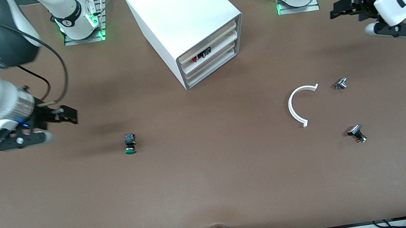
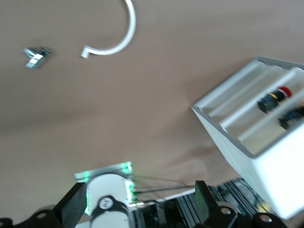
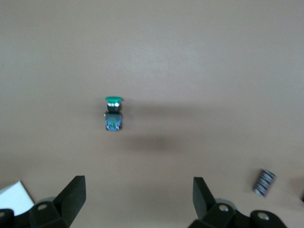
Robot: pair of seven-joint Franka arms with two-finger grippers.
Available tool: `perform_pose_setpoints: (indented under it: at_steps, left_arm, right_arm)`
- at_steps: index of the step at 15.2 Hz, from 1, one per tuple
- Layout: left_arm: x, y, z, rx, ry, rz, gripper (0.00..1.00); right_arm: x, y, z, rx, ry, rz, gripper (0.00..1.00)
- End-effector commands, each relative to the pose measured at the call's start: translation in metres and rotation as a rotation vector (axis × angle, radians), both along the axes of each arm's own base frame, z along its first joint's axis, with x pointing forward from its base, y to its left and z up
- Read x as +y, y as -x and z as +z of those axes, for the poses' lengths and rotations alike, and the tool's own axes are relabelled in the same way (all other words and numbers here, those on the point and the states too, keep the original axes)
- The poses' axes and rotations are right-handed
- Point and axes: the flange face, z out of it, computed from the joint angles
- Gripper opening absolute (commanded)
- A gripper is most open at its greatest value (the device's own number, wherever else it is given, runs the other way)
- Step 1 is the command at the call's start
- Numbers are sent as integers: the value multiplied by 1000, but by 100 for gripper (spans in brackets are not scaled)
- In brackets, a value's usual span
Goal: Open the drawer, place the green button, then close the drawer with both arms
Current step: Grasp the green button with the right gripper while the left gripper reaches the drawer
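The green-capped button (image 1: 130, 143) lies on its side on the brown table, toward the right arm's end. In the right wrist view the button (image 3: 113, 113) is ahead of the fingers. My right gripper (image 1: 70, 114) is open and empty, above the table beside the button and apart from it. The white cabinet (image 1: 187, 21) stands near the arms' bases. Its bottom drawer (image 1: 214, 70) sits pushed in. My left gripper (image 1: 337, 9) is open and empty, up in the air toward the left arm's end, well away from the cabinet (image 2: 266, 156).
A white C-shaped ring (image 1: 300, 106) lies toward the left arm's end, with two small silver-and-black metal parts (image 1: 341, 84) (image 1: 357, 133) beside it. The ring (image 2: 116, 42) and one part (image 2: 35, 56) show in the left wrist view. Small red and black items sit in an upper tray (image 1: 203, 53).
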Motion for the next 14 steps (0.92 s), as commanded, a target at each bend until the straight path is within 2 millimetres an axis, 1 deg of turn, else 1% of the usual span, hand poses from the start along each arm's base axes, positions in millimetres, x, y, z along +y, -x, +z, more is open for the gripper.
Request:
perform_pose_setpoints:
  at_steps: [1, 2, 3, 5, 6, 7, 8, 9, 10, 11, 13, 14]
  left_arm:
    - [-13, -9, -16, 99, 105, -19, 100]
    - [-20, -11, -24, 137, 160, -17, 100]
    - [-27, -13, -31, 165, 216, -13, 100]
    - [-47, -22, -51, 216, 311, -13, 100]
    - [-57, -26, -59, 224, 354, -27, 100]
    - [-66, -30, -70, 227, 392, -46, 100]
    - [-74, -33, -85, 220, 413, -63, 100]
    - [-83, -36, -103, 216, 451, -101, 100]
    - [-91, -39, -111, 206, 496, -118, 100]
    - [-93, -43, -119, 192, 518, -116, 100]
    - [-97, -47, -138, 198, 569, -110, 100]
    - [-98, -46, -153, 189, 606, -106, 100]
  right_arm:
    - [9, -7, -53, -4, -11, -6, 100]
    - [17, -10, -69, 0, -15, 5, 100]
    - [30, -11, -87, -2, -20, 24, 100]
    - [33, -13, -130, -18, -31, 27, 100]
    - [34, -11, -153, -26, -36, 31, 100]
    - [47, -4, -171, -40, -44, 50, 100]
    - [56, 2, -189, -54, -51, 66, 100]
    - [56, 5, -207, -62, -56, 66, 100]
    - [57, 7, -220, -72, -61, 66, 100]
    - [60, 9, -231, -69, -63, 70, 100]
    - [64, 11, -246, -68, -68, 74, 100]
    - [64, 11, -255, -63, -69, 72, 100]
